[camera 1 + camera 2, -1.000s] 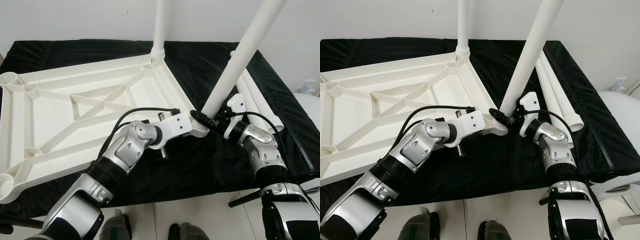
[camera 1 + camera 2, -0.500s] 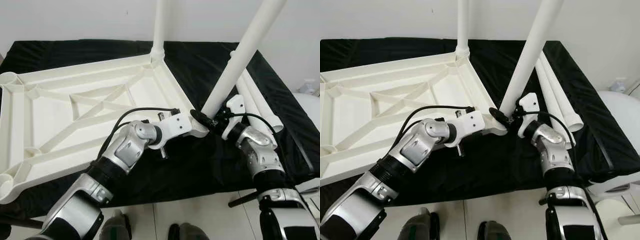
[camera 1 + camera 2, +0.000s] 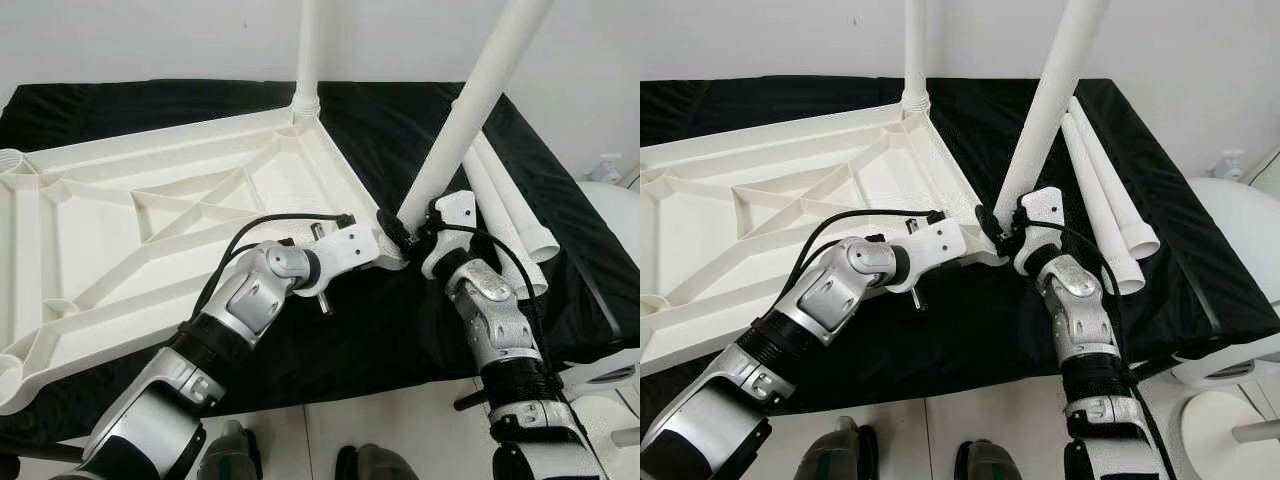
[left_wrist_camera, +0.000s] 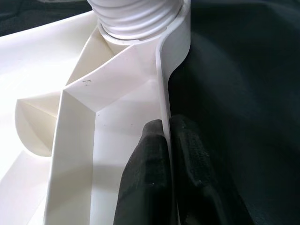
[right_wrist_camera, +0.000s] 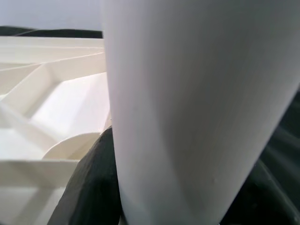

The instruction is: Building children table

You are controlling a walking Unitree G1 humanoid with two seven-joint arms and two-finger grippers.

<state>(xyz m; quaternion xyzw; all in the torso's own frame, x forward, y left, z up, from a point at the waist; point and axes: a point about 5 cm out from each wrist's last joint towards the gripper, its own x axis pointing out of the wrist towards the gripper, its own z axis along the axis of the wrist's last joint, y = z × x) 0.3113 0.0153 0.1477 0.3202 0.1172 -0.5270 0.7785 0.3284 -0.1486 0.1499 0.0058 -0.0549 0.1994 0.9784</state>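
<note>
Tabletop upside down, frame centre-left | my left gripper pinches its rim | my right gripper clamps leg at corner socket

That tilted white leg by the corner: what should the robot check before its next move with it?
1. Left tool pinching the tabletop rim: ok.
2. Right tool shut on the tilted leg: ok.
3. Leg upright over its corner socket: not ok, it leans.
4. Leg end seated in the socket: cannot tell.
5. Far corner leg standing in place: ok.
6. Spare legs lying beside on the black cloth: ok.
</note>
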